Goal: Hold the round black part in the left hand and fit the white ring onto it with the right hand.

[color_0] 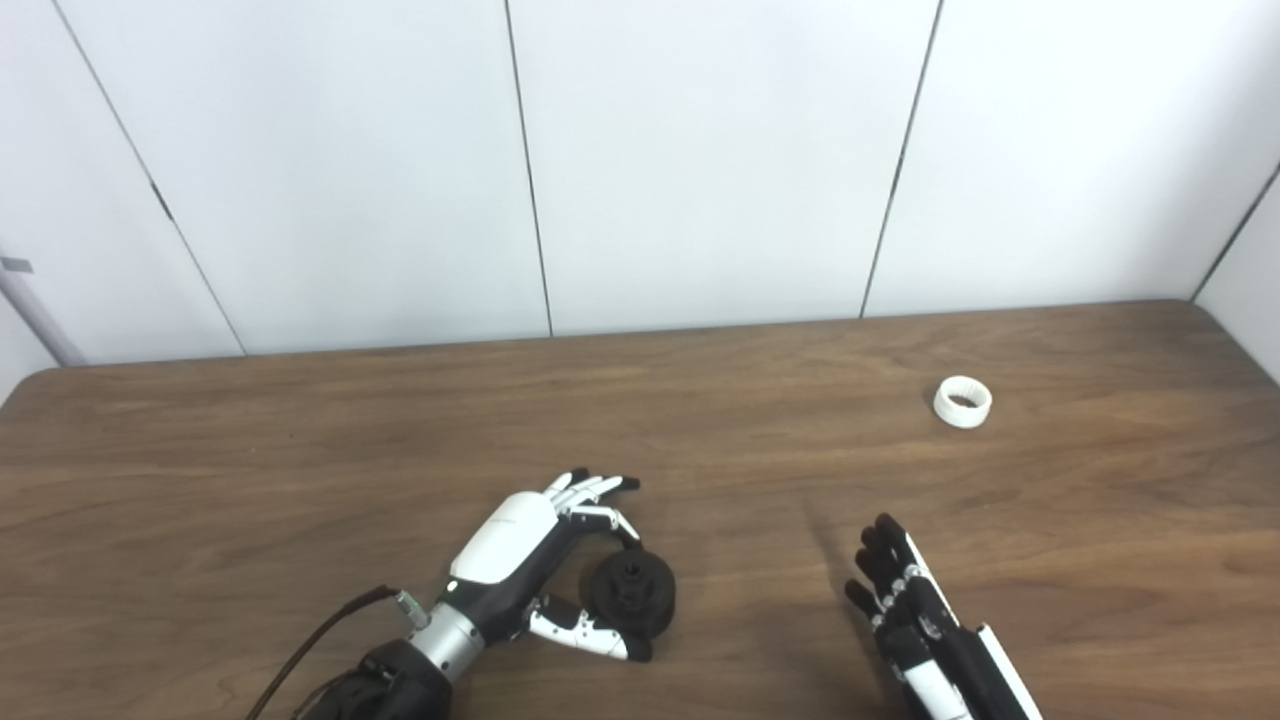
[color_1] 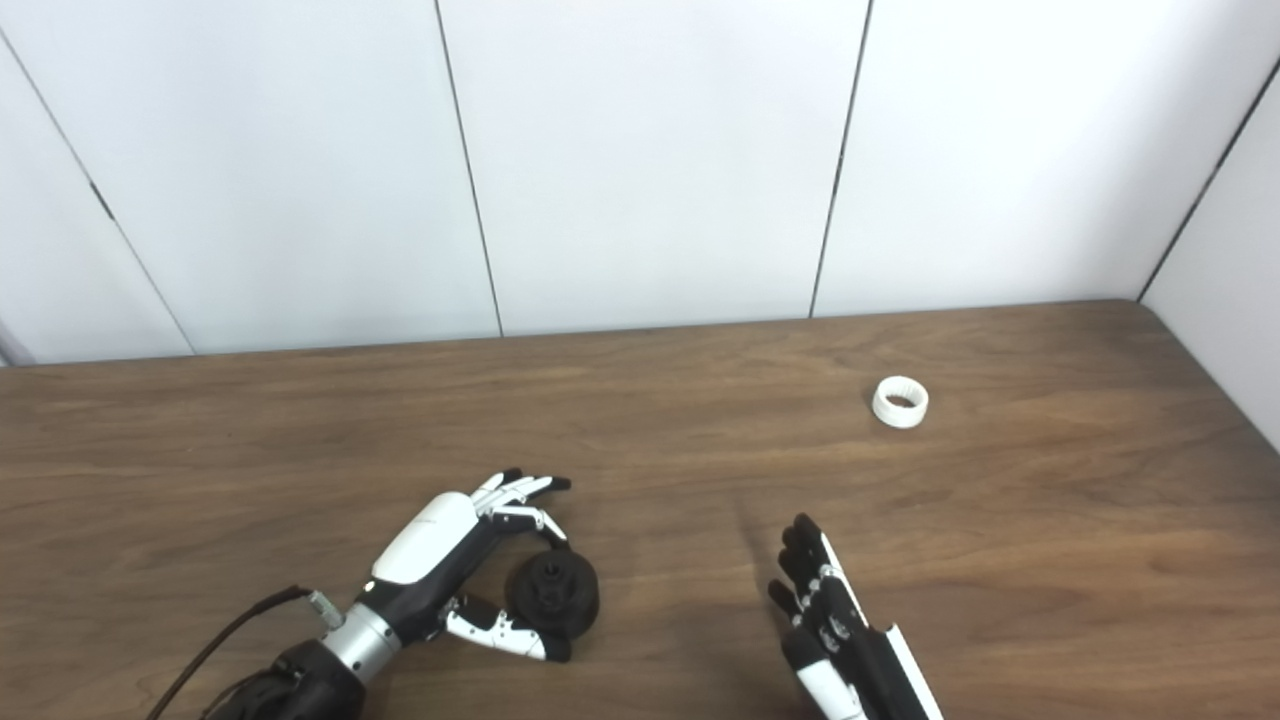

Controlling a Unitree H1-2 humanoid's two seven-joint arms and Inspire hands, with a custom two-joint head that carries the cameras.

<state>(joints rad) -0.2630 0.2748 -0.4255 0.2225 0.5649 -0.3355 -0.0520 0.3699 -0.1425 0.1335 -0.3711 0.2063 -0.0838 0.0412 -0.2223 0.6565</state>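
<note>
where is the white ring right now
The white ring lies by itself on the table, far right side near the back, well beyond the right hand and untouched.

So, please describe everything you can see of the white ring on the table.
The white ring is a small, short band, matte and plastic-looking, with fine ridges around its outer wall. It lies flat on the wooden table, opening upward, the dark tabletop showing through its hole. It sits far right, toward the back edge. Nothing touches it; the right hand is well short of it.
</note>
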